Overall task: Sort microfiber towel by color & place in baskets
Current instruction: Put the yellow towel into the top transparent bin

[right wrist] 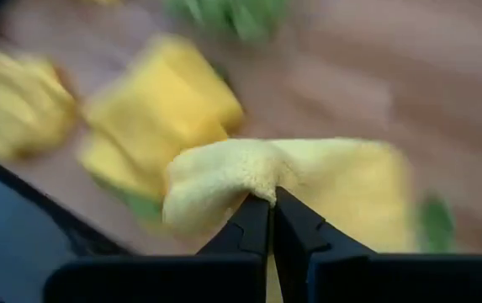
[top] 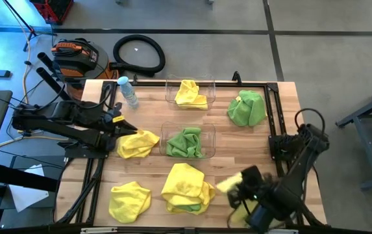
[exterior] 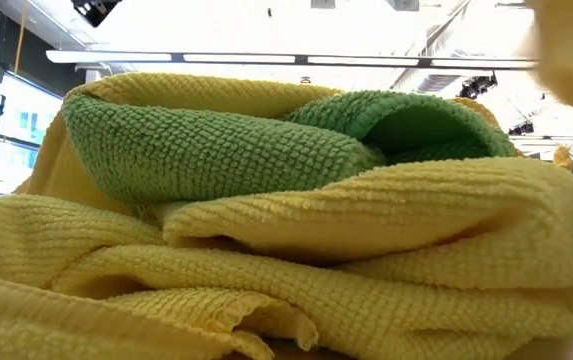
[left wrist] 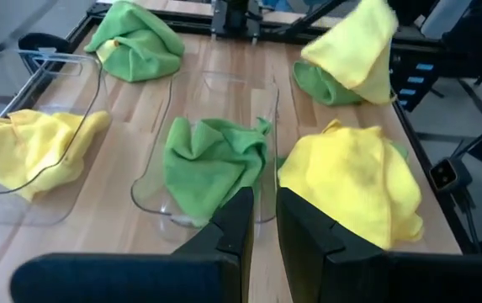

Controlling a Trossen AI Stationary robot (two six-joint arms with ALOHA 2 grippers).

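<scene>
My right gripper [top: 236,190] is at the table's near right and is shut on a yellow towel [left wrist: 354,50], raised above a green towel [left wrist: 320,84]. My left gripper [left wrist: 260,220] hovers at the left with only a narrow slit between its fingers, above a yellow towel [top: 137,143] and facing the near basket [top: 208,133]. That basket holds a green towel [top: 186,142]. The far basket [top: 169,91] holds a yellow towel [top: 189,94]. A yellow pile over a green towel [top: 187,188] fills the low view [exterior: 266,250]. Another yellow towel [top: 130,200] and a green towel [top: 247,107] lie on the wood. My right gripper pinches a bunched fold of the yellow towel [right wrist: 257,172] between its two fingers, right at their tips. The fingers come at it from above, slanting down. The towel is lifted clear of the table and hangs slack around and below the fingers.
A small clear bottle with a blue cap [top: 128,91] stands near the far left corner, beside the left arm. A green towel lies between the baskets and the table's right edge [top: 283,130]. A black frame [top: 273,97] runs along the far and right sides.
</scene>
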